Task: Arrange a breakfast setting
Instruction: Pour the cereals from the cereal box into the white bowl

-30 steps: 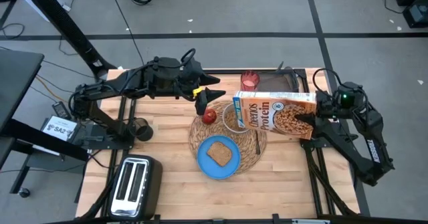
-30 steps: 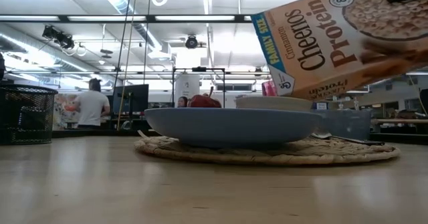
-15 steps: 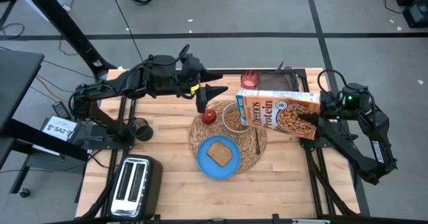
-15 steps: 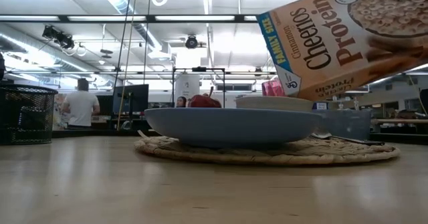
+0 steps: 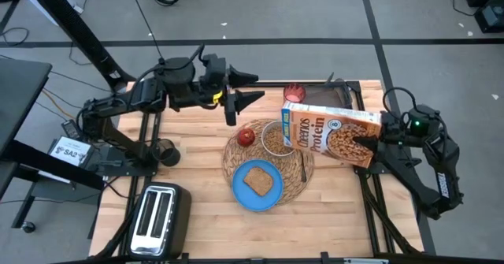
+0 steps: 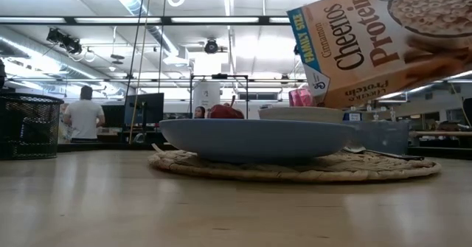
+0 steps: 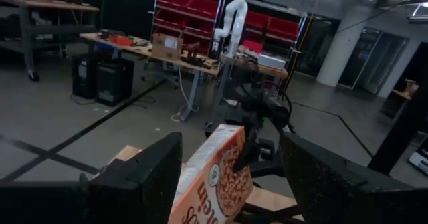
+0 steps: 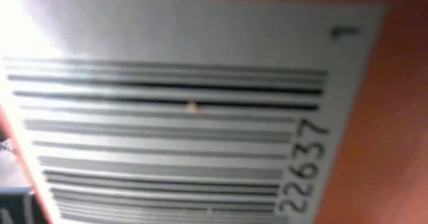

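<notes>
The orange Cheerios box (image 5: 331, 132) hangs over the right part of the round woven placemat (image 5: 232, 160), with my right gripper (image 5: 365, 143) shut on it. On the mat stand a blue plate (image 5: 240, 191) with toast (image 5: 257, 181), a white bowl (image 5: 275, 139) of cereal, a red apple (image 5: 246, 136) and a spoon (image 5: 303, 166). A pink glass (image 5: 294, 94) stands behind the mat. My left gripper (image 5: 253, 89) is open, raised above the table's far left part, and holds nothing. My right gripper holds the Cheerios box by its bottom end, coming level from the table's right. One finger lies on the printed front face (image 5: 360, 143); the box hides the other. The box is lifted clear and tilted, its top end (image 6: 313, 85) lower, above the bowl.
A silver toaster (image 5: 157, 217) sits at the near left corner. A dark tray (image 5: 327, 97) lies at the far edge behind the box. Bare wood shows at the near right and at the left of the mat. A person (image 6: 83, 118) stands far off in the room.
My right gripper has drawn the Cheerios box a little toward the table's right edge, away from the bowl, still tilted and clear. My left gripper has risen from beside the apple toward the far edge and tipped up to level, staying open.
</notes>
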